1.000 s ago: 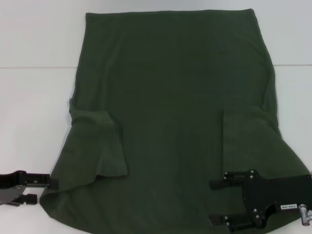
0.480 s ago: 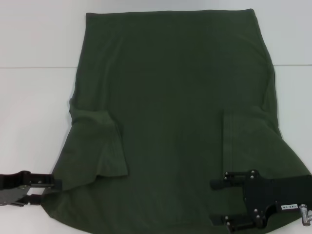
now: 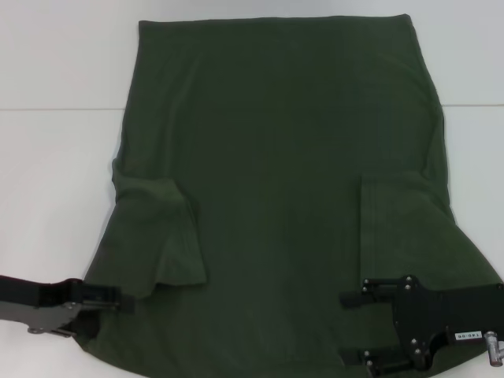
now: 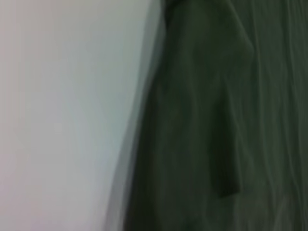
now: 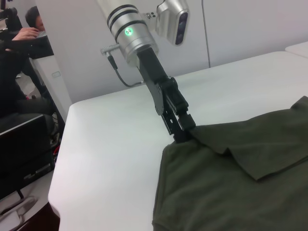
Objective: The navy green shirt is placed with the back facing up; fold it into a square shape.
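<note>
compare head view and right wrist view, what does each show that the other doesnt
Only the head view shows the whole navy green shirt spread back-up with both sleeves folded in, and the right gripper open over its near right part. Only the right wrist view shows the left arm's silver wrist and people seated behind the white table. Both show the left gripper at the shirt's near left edge.
</note>
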